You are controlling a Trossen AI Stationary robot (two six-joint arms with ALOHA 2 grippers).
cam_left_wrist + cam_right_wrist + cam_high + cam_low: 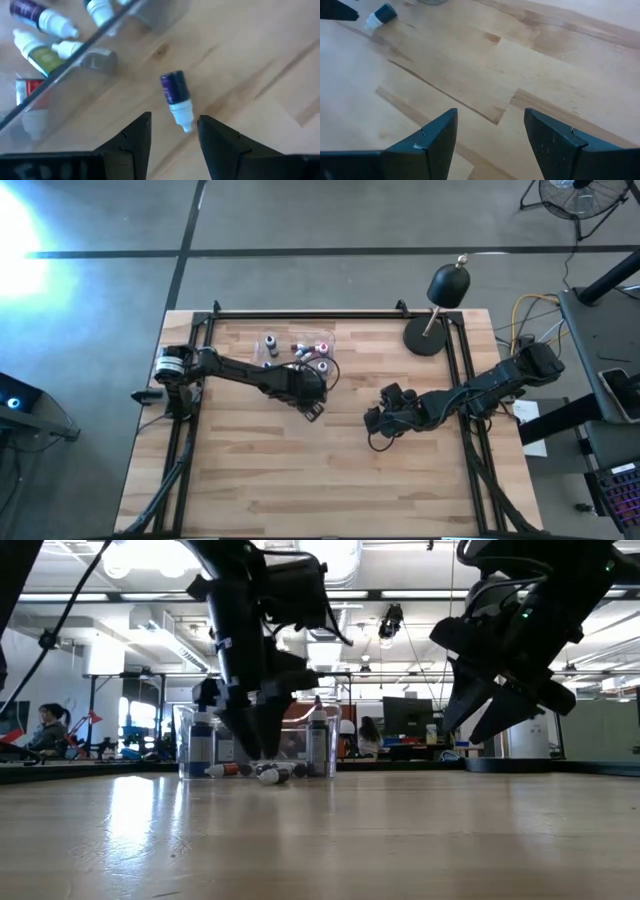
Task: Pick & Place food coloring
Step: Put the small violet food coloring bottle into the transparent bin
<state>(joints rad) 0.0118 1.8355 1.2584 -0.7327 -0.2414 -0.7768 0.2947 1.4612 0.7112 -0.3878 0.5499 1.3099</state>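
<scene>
1. The left gripper [172, 131] hung part open, grasping nothing, its fingers astride one loose food coloring bottle [177, 99] lying on the table [300, 470] just outside the clear tray [296, 342].
2. The right gripper [490, 135] was part open too, empty, at the bottle's four o'clock.
3. Several more bottles [42, 17] showed inside the tray.

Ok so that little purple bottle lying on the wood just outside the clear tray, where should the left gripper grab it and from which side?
Grip the purple bottle across its dark body, not the tapered white cap, which would likely slip. It lies flat on the table, so come straight down from above. The left gripper is open, with the cap end between its fingers; shift toward the body before closing.
</scene>
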